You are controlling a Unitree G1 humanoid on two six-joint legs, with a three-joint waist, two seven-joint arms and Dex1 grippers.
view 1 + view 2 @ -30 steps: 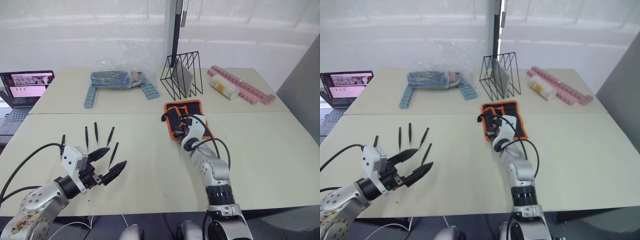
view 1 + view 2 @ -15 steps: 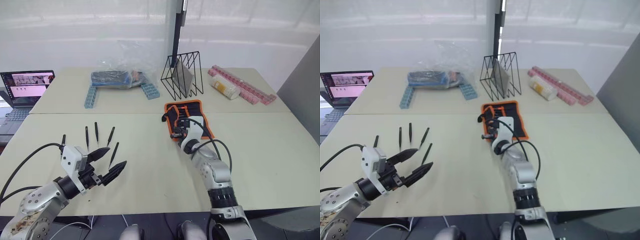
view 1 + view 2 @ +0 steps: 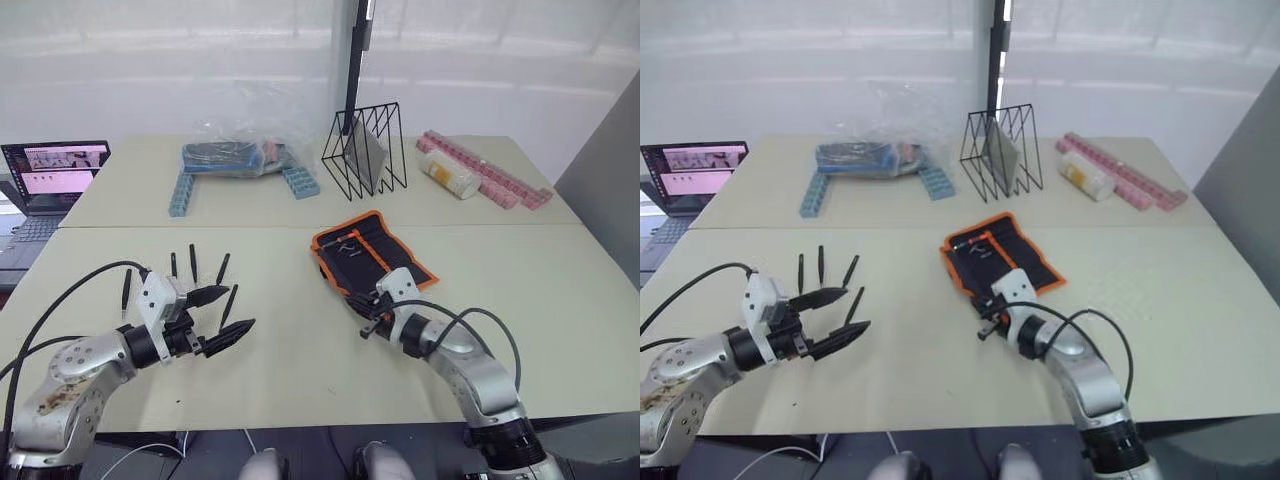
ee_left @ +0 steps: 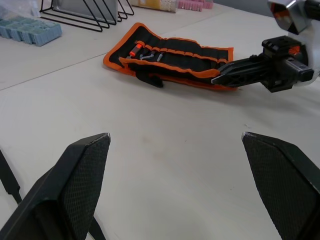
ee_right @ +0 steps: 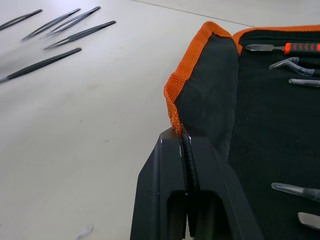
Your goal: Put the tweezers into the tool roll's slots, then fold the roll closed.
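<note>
- Two pale desks (image 3: 560, 300) pushed together, white curtain behind.
- Right end effector (image 5: 184, 137) pinches the roll's (image 3: 370, 255) orange edge.
- Left end effector (image 3: 222, 315) spread wide by the tweezers (image 3: 192, 263).

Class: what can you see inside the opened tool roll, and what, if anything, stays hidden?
Inside the tool roll: an orange-handled tool and several small metal tools in its slots. The part under the flap pinched by the right end effector is hidden.

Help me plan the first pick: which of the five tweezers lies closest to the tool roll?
The tweezers farthest to the robot's right, lying between the left gripper's open fingers; the other four sit farther from the tool roll.
</note>
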